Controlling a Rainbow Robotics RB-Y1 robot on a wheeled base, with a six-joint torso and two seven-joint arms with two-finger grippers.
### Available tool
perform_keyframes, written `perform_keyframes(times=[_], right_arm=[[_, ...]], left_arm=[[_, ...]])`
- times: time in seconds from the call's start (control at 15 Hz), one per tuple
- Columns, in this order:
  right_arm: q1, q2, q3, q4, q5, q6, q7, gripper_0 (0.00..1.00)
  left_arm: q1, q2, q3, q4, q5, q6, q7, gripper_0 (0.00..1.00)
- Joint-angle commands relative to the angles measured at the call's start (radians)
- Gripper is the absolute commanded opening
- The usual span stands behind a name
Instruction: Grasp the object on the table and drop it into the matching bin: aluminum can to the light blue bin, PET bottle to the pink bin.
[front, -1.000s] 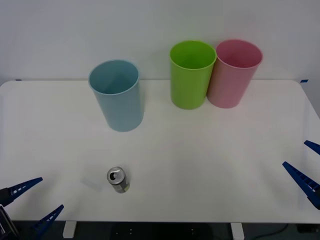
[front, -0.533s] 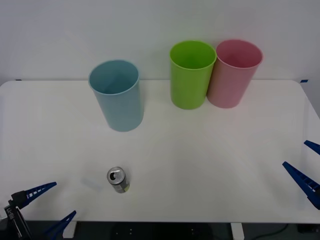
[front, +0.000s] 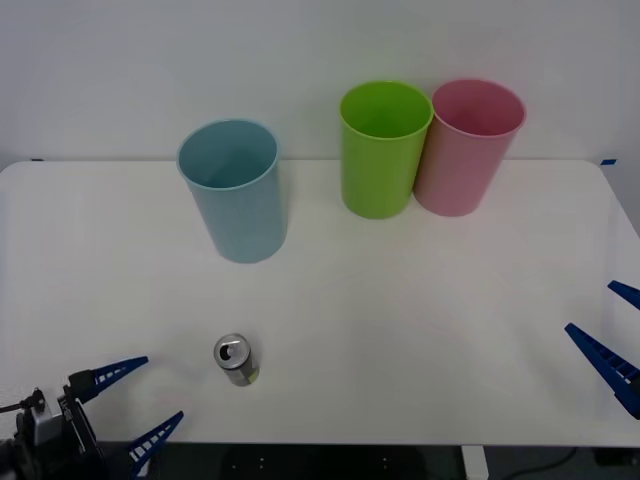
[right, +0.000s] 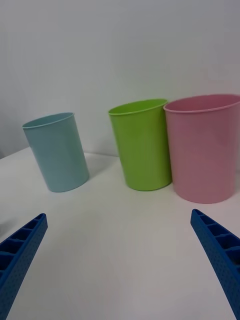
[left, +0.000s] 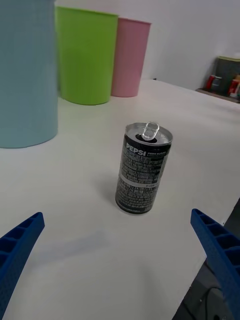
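Jaws apart, the left gripper (front: 130, 405) sits at the table's (front: 420, 330) near edge just beside the upright can (front: 235, 360), while the right gripper (front: 615, 335), also spread, waits at the right edge.

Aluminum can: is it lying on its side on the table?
No, the aluminum can stands upright on the table, pull-tab top facing up.

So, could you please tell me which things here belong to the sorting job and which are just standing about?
Part of the job:
- Pepsi can, upright near the table's front edge
- light blue bin, where it goes
- pink bin, for PET bottles
- left gripper, fingers open beside the can

Standing about:
- lime green bin
- right gripper, open, idle at the right edge
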Motion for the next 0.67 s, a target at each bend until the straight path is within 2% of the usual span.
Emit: perform_keyframes(times=[0.07,0.13,0.33,0.47,0.67], right_arm=[[0.0,0.0,0.0,0.0,0.0,0.0,0.0,1.0],[0.0,0.0,0.0,0.0,0.0,0.0,0.0,1.0],[0.0,0.0,0.0,0.0,0.0,0.0,0.0,1.0],[0.0,0.0,0.0,0.0,0.0,0.0,0.0,1.0],[0.0,0.0,0.0,0.0,0.0,0.0,0.0,1.0]], left_arm=[[-0.05,-0.006,-0.034,0.055,0.0,0.0,-0.029,1.0],[-0.073,-0.006,-0.047,0.083,0.0,0.001,-0.071,1.0],[-0.121,-0.013,-0.077,0.129,0.001,0.001,-0.094,1.0],[-0.138,-0.036,-0.079,0.144,0.0,0.003,-0.146,1.0],[-0.167,-0.076,-0.077,0.163,-0.025,0.007,-0.16,1.0]])
